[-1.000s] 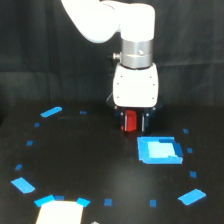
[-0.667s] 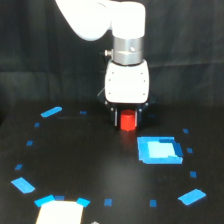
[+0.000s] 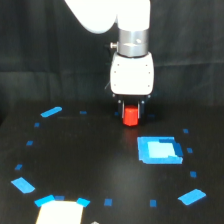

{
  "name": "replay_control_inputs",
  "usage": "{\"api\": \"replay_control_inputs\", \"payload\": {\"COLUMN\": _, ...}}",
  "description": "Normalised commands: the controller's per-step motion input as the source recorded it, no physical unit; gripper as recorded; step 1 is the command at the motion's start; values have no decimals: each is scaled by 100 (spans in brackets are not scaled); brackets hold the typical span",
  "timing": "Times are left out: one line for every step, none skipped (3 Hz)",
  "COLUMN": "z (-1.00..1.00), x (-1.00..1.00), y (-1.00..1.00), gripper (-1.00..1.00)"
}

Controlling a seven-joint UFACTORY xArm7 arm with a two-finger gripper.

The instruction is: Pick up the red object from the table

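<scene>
The red object (image 3: 131,116) is a small red-orange block between the two dark fingers of my gripper (image 3: 131,119), just under the white gripper body. The jaws stand close against its sides. Its lower end is at or just above the black table (image 3: 90,160); I cannot tell whether it touches. The white arm rises from the gripper to the top of the exterior view.
A bright blue rectangle (image 3: 159,149) lies on the table toward the exterior view's right of the gripper. Small blue tape marks (image 3: 51,111) ring the surface. A white patch (image 3: 59,212) sits at the front edge. A black curtain hangs behind.
The arm with the red block between its fingers has moved slightly up or back in the exterior view, away from the blue rectangle.
</scene>
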Motion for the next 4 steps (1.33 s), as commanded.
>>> {"api": "replay_control_inputs", "payload": {"z": 100, "x": 24, "y": 100, "gripper": -43}}
{"api": "replay_control_inputs", "payload": {"z": 100, "x": -38, "y": -100, "gripper": -100}}
{"api": "replay_control_inputs", "payload": {"z": 37, "x": -27, "y": -75, "gripper": -100}}
{"api": "replay_control_inputs", "payload": {"z": 70, "x": -31, "y": -100, "gripper": -100}}
